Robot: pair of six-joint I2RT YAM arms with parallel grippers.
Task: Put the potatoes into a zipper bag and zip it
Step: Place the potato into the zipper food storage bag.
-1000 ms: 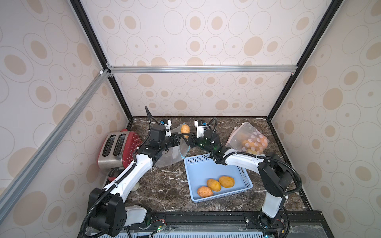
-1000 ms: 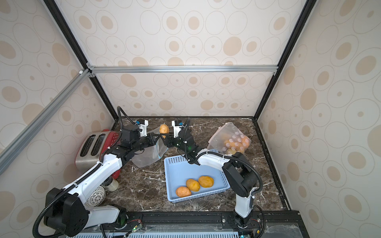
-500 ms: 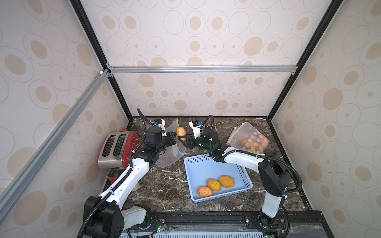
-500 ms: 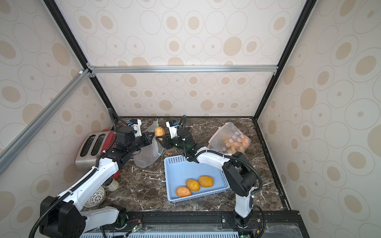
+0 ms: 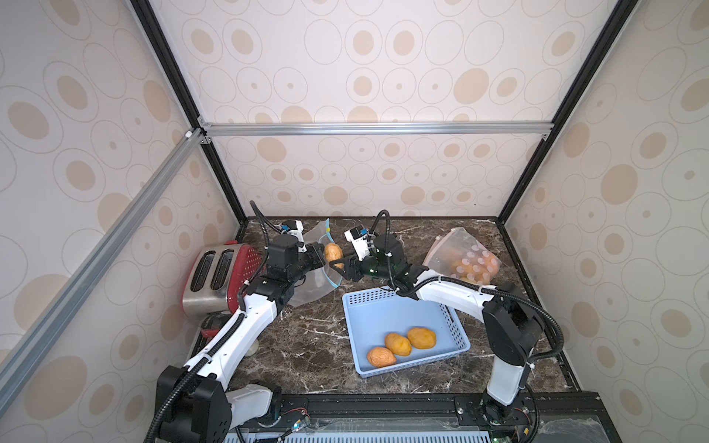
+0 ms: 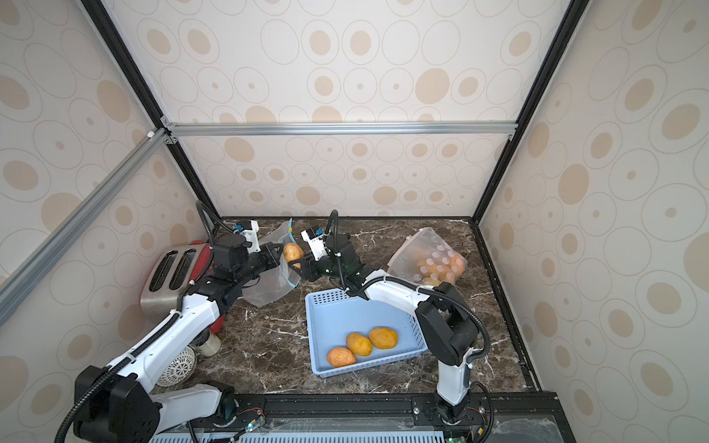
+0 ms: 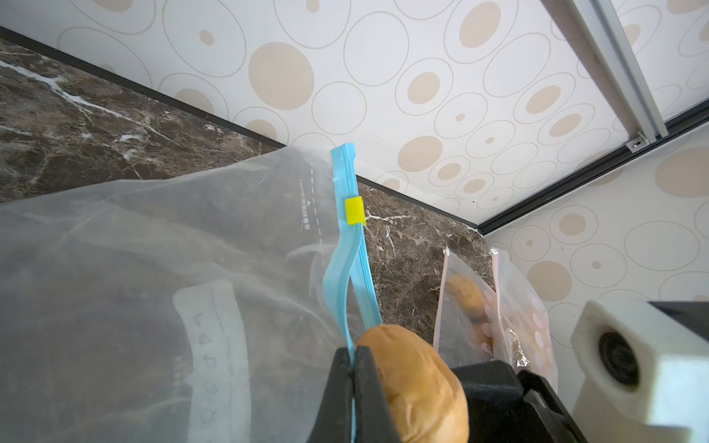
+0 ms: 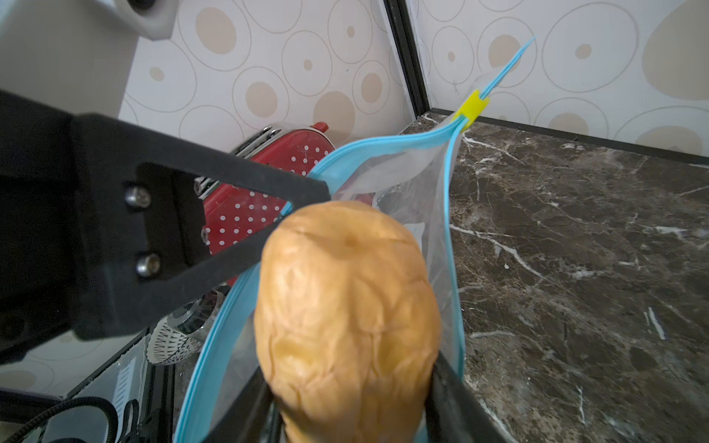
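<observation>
A clear zipper bag [image 5: 311, 295] with a blue zip strip [image 7: 345, 245] and a yellow slider [image 7: 354, 210] hangs at the back left. My left gripper [image 7: 353, 353] is shut on the blue rim, and the bag's mouth stands agape. Right at that mouth my right gripper [image 8: 347, 383] is shut on a wrinkly tan potato [image 8: 345, 307], which shows in both top views [image 5: 333, 251] [image 6: 293, 252]. The potato's tip is between the two blue edges. Three more potatoes [image 5: 398, 344] lie in the blue basket [image 5: 383, 297].
A second clear bag [image 5: 464, 257] with several potatoes in it leans at the back right. A red and steel toaster [image 5: 218, 276] stands along the left wall, behind my left arm. A small white object [image 6: 176, 366] sits on the floor by the left arm's base.
Both grippers have drifted a little to the left together, with the bag's rim and the potato. The left arm's elbow has shifted, and both grips are unchanged.
</observation>
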